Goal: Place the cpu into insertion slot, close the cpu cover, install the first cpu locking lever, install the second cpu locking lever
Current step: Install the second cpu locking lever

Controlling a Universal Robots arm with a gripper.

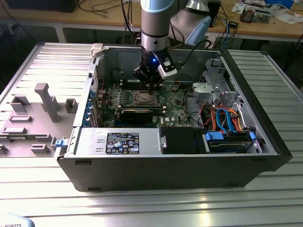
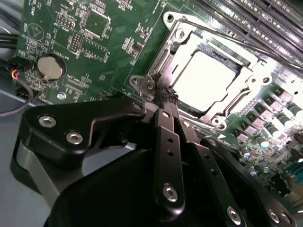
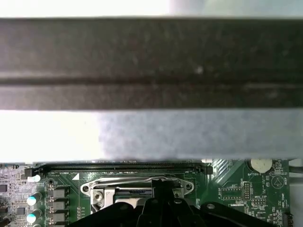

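1. Tool (image 2: 166, 94): black fingers drawn together to a narrow tip, gripping nothing. In the second wrist view the tip sits at the corner of the socket frame, touching or just above it; which one cannot be told.
2. Cpu (image 2: 208, 78): seated flat in the slot (image 2: 182, 111), silver top showing through the window of the cover (image 2: 165, 61).
3. Cover: lies down over the cpu, framing it.
4. Lever (image 2: 222, 29): a thin metal rod runs along the far edge of the frame in the second wrist view; whether it is latched cannot be told.
5. Board (image 2: 109, 52): green, with a coin cell (image 2: 50, 67) well apart from the slot.
6. Case (image 1: 165, 165): open, lying on the ribbed counter (image 1: 142, 198); the arm (image 1: 155, 28) reaches down into it.
7. Risk, as judged: the tip is narrow and the lever thin, so it could slip off and spring back. Too much downward push could scrape nearby board parts or load the cover unevenly.
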